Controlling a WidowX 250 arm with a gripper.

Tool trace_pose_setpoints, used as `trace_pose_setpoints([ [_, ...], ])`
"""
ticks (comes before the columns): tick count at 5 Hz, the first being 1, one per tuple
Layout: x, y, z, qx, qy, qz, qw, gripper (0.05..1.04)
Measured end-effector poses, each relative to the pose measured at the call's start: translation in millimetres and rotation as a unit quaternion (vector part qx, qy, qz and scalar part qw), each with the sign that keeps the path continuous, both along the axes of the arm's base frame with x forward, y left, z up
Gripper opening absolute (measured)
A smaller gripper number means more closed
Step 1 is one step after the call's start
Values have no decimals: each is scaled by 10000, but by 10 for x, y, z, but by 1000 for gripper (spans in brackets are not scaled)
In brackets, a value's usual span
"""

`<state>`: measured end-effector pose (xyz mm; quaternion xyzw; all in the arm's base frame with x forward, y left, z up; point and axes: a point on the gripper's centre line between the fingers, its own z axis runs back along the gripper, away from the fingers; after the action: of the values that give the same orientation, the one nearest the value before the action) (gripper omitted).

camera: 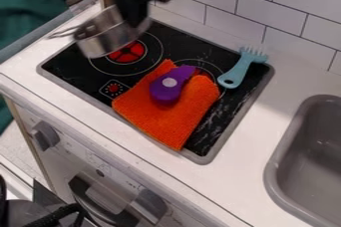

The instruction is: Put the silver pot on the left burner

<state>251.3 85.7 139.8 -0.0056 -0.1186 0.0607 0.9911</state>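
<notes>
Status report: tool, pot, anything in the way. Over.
Tool gripping silver pot. Pot tilted, raised near left burner. Orange cloth partly over right burner, purple item atop cloth.

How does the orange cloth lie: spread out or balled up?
Spread out: the cloth broadly covers part of the stovetop beneath the purple toy.

A white counter [281, 85] holds a black stove [73, 66]; an orange cloth [166, 121] lies on the stove, partly over one burner [202, 71]; a teal fork [242, 67] lies near the cloth.

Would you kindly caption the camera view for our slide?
Claw holding a tilted silver pot near the left burner.
</notes>
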Motion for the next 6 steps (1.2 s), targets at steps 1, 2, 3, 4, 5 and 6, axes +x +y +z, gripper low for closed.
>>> trace_pose_setpoints([
  [1, -233, 96, -133, -40, 162, 23, 9999, 54],
  [2, -344, 150, -260, -43, 254, -19, 9997, 54],
  [3, -339, 154, -412, -75, 308, 14, 9995, 54],
  [4, -189, 99, -553, -93, 340, -13, 9994, 54],
  [5, 46, 107, -605, -7, 251, -71, 9997, 54],
  [6, 230, 145, -670, 31, 273, -113, 9996, 54],
])
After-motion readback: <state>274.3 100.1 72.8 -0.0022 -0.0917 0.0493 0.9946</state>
